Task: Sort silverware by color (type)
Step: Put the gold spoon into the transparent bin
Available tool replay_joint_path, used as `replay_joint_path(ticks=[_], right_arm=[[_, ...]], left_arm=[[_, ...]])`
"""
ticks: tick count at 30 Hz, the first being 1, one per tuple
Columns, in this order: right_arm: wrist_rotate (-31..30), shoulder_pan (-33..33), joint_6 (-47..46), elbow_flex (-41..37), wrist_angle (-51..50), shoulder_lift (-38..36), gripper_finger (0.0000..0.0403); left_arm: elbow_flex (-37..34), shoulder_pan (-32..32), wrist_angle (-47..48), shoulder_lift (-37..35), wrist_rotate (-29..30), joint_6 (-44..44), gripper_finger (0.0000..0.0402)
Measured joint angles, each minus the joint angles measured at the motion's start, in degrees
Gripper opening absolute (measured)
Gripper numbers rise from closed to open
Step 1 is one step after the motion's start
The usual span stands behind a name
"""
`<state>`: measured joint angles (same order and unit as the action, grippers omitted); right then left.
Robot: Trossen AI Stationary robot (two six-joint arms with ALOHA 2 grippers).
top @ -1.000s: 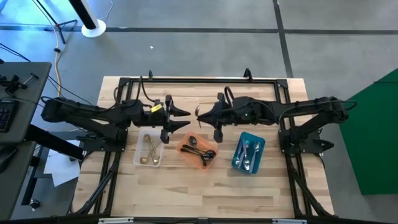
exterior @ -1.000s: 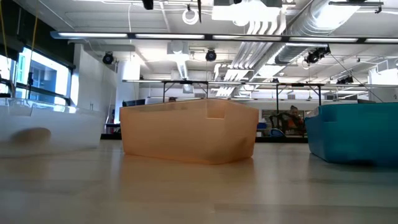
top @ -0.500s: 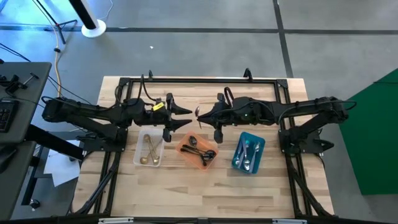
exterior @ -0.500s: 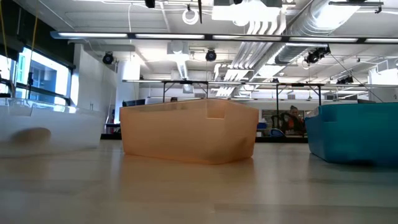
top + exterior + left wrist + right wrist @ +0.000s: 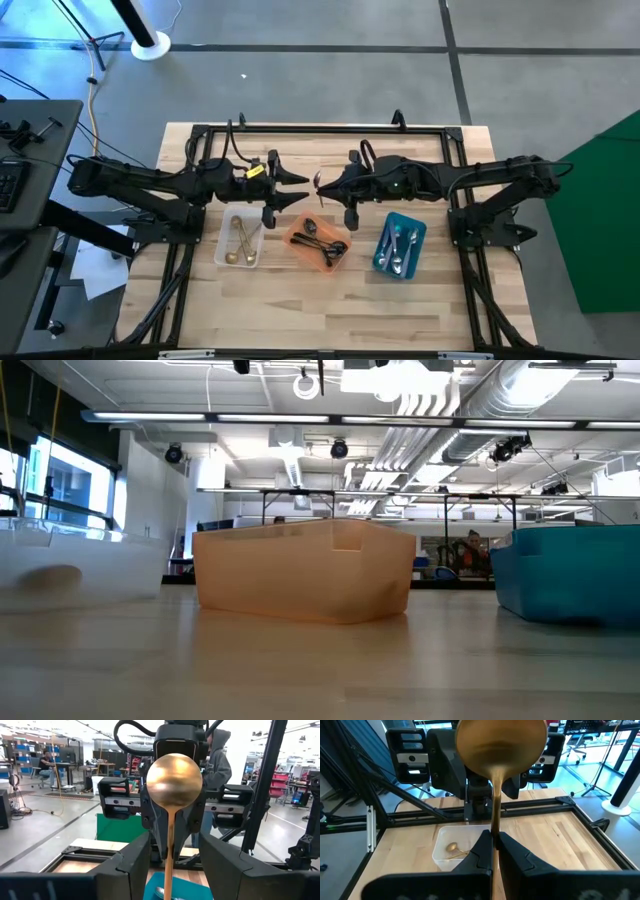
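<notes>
Right tool (image 5: 492,851) clamped on gold spoon (image 5: 496,750), above orange tray (image 5: 320,243). Left tool (image 5: 296,189) faces it just beside, fingers apart, holding nothing.

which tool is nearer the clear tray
Left. The left tool hangs just above the clear tray's far right corner; the right tool, shut on a gold spoon, sits farther right, above the orange tray.

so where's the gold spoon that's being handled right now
In the high view the gold spoon is in mid-air between the two arms, above the orange tray, clamped in the shut right end effector, bowl up.
</notes>
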<state>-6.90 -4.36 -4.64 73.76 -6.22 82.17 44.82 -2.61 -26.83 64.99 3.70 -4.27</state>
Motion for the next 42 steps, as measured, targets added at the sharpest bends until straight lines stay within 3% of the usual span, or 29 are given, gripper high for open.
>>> replay_joint_path(ticks=[42], right_arm=[[3.96,0.00,2.03,-0.02,4.70,0.10,0.0000]], left_arm=[[-0.04,-0.04,-0.70,0.07,-0.04,3.21,0.0156]])
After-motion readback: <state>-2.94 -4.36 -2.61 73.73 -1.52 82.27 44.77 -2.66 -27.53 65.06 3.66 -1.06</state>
